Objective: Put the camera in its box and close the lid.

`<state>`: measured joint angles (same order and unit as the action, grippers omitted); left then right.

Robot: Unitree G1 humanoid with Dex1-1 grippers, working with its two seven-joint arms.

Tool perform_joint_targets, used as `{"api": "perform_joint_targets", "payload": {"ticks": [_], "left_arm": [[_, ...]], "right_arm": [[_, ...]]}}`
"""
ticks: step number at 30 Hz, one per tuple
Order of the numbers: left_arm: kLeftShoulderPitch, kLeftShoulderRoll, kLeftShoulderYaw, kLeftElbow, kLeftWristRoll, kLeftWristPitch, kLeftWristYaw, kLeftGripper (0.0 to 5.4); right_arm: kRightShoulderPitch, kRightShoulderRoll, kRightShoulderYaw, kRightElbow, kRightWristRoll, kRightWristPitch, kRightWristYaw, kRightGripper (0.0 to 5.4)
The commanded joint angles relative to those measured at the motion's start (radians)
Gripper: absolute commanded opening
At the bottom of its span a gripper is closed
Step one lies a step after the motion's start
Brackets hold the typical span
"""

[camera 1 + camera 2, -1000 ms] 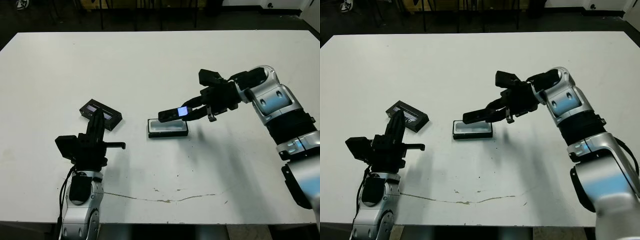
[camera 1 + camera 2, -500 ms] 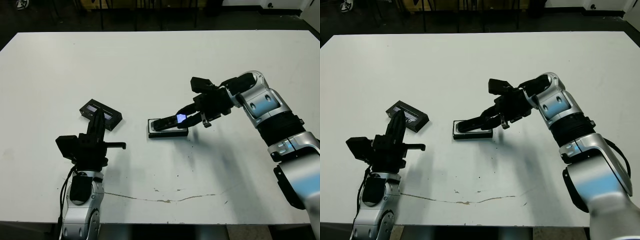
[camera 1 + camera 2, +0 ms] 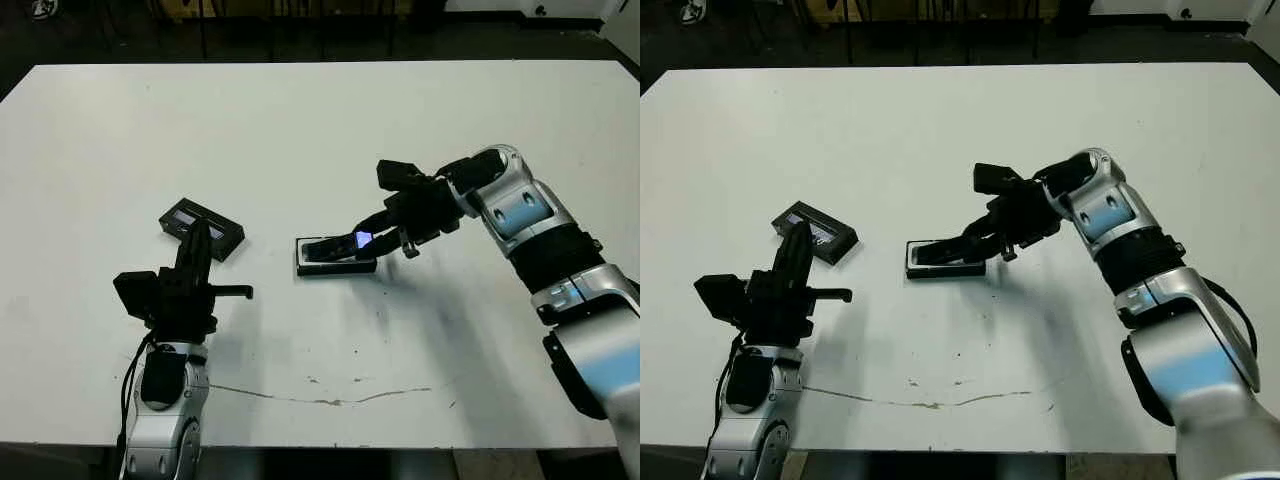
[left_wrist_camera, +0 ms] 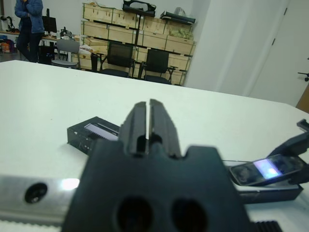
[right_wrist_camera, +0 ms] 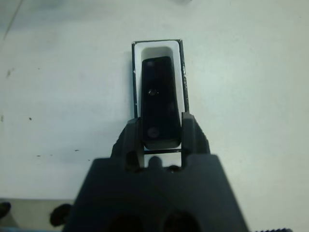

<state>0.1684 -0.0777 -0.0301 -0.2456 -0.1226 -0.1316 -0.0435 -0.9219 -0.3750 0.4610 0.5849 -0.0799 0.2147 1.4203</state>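
The white-lined black box [image 3: 335, 264] lies near the table's middle. My right gripper [image 3: 366, 238] is shut on the camera [image 3: 335, 245], a slim black bar with a bluish window glowing at its held end. The bar slants down into the box, its far end low over the white lining [image 5: 157, 50]; in the right wrist view the camera [image 5: 157, 101] sits between my two fingers, lined up with the tray. The flat black lid [image 3: 201, 226] with its pale strip lies left of the box. My left gripper [image 3: 199, 243] hovers just in front of the lid, shut and holding nothing.
Faint brown scuff marks [image 3: 330, 397] run across the table near its front edge. Beyond the table in the left wrist view stand chairs [image 4: 118, 58], wooden crates and a person [image 4: 29, 26] far off.
My right gripper has carried the camera left and down, from above the box's right end to resting slanted into the box. The left arm has stayed put.
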Motion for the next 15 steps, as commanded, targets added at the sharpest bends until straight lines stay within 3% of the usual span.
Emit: {"api": "perform_joint_targets", "payload": {"ticks": [1,11,15], "left_arm": [[0.015,0.002,0.004,0.019,0.002,0.002,0.003,0.00],[0.020,-0.002,0.001,0.013,0.000,0.012,0.007,0.00],[0.021,-0.002,0.001,0.021,-0.003,-0.004,0.002,0.00]], "right_arm": [[0.033,0.002,0.011,-0.028,-0.014,-0.007,-0.017,0.57],[0.046,0.008,0.030,-0.103,-0.024,0.056,-0.026,0.57],[0.041,0.020,0.050,-0.128,-0.027,0.131,-0.026,0.57]]}}
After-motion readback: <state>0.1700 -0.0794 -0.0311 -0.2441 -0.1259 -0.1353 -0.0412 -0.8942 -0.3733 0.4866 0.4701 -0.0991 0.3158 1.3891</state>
